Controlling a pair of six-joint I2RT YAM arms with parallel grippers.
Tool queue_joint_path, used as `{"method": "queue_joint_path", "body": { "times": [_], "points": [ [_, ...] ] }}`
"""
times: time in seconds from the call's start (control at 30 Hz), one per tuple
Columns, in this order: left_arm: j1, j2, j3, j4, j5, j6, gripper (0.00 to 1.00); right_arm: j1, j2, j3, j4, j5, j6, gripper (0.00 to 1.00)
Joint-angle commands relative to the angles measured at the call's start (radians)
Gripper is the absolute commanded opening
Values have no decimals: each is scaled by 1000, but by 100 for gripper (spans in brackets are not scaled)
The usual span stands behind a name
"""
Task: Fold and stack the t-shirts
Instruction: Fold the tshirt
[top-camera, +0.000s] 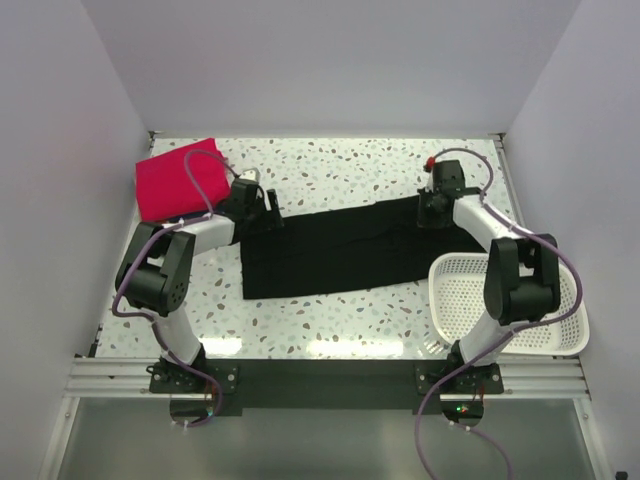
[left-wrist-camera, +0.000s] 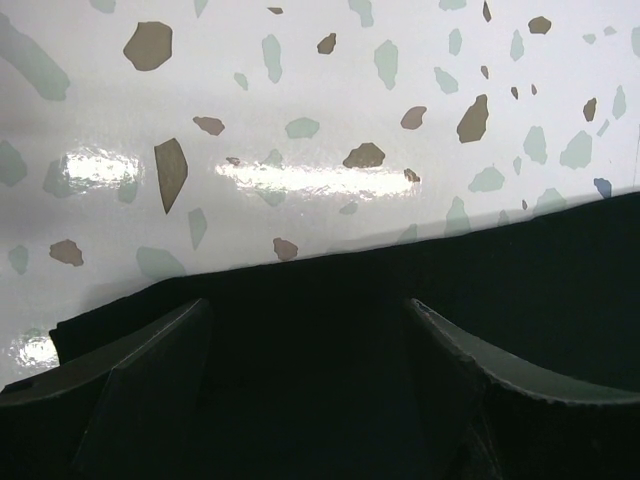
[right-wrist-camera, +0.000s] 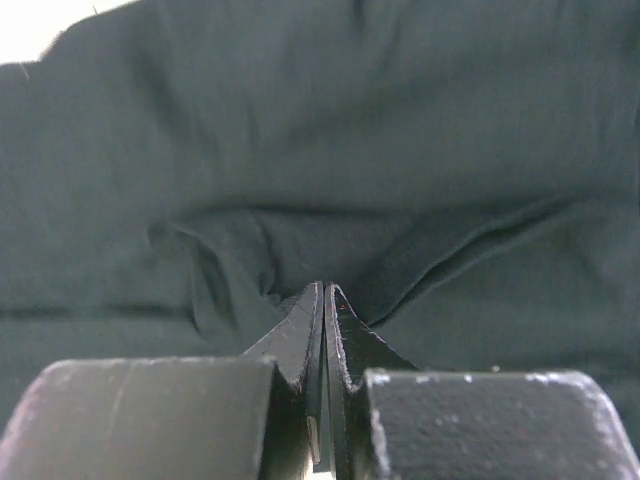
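Observation:
A black t-shirt (top-camera: 330, 255) lies as a long band across the middle of the table. My left gripper (top-camera: 270, 215) stands open over its upper left corner; in the left wrist view the black t-shirt (left-wrist-camera: 560, 270) lies flat between the spread jaws of the left gripper (left-wrist-camera: 305, 305), near the cloth's edge. My right gripper (top-camera: 432, 212) is at the upper right end. In the right wrist view the right gripper (right-wrist-camera: 323, 287) is shut, and the black t-shirt (right-wrist-camera: 320, 150) puckers into folds at its tips. A folded pinkish-red t-shirt (top-camera: 170, 180) sits at the back left.
A white mesh basket (top-camera: 455, 290) stands at the front right, beside the right arm's base and touching the black shirt's right end. The speckled table (top-camera: 330, 170) is walled on three sides.

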Motion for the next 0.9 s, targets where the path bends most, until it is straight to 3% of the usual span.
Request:
{"method": "queue_joint_path", "body": {
  "times": [0.0,0.57,0.67,0.7,0.87],
  "points": [
    [16,-13,-28,-1,1,19,82,8,-96,-74,-70,34,13,0],
    [16,-21,-50,15,30,36,82,39,-272,-196,-242,-32,59,0],
    [16,-19,-43,12,30,39,82,37,-306,-188,-258,-69,66,14],
    [16,-15,-40,9,30,39,82,37,-310,-182,-261,-75,71,24],
    [16,-18,-11,11,29,38,82,37,-289,-87,-241,-66,83,36]
  ]
}}
